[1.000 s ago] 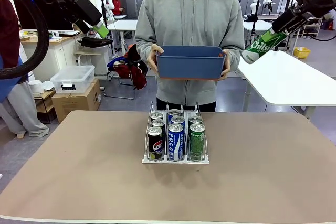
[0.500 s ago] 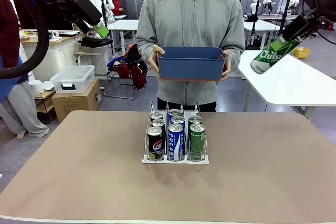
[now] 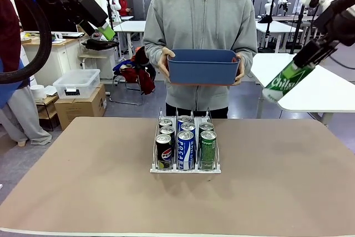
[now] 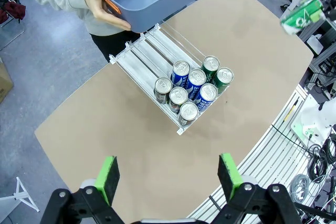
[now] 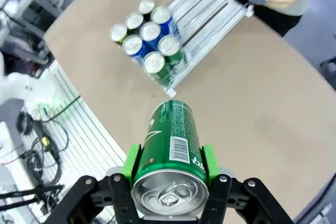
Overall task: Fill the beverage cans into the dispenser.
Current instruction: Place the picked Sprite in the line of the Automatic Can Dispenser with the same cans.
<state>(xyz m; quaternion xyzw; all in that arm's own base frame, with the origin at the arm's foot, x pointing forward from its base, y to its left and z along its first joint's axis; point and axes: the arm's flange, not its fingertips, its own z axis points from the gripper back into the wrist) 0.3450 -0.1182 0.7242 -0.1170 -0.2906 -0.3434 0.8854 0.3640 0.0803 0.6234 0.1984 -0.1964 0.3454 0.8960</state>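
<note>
Sitting low on the middle of the table (image 3: 288, 192), the dispenser (image 3: 186, 167) holds eight beverage cans (image 3: 186, 149) crowded at its near end: three each in the black and blue lanes, two in the green lane, with bare rail behind them toward the person. A ninth can, the green can (image 3: 284, 82), hangs high off the table's far right corner, pinched between the green pads of the right tool (image 5: 169, 153), which is closed on its body with the silver top toward the wrist and the base pointing down and inward. From that tool the rack lies ahead and below, its lanes running toward the person, so the can's long axis is tilted well off upright and would, I judge, need righting over the open far end of the green lane. The right arm is plainly the one placed to do it. The left tool (image 4: 170, 174) hovers high over the table with its jaws spread wide and nothing between them. The person holds a blue tub (image 3: 203, 66) beyond the rack; its inside looks bare from above, though its far corner is cut off.
</note>
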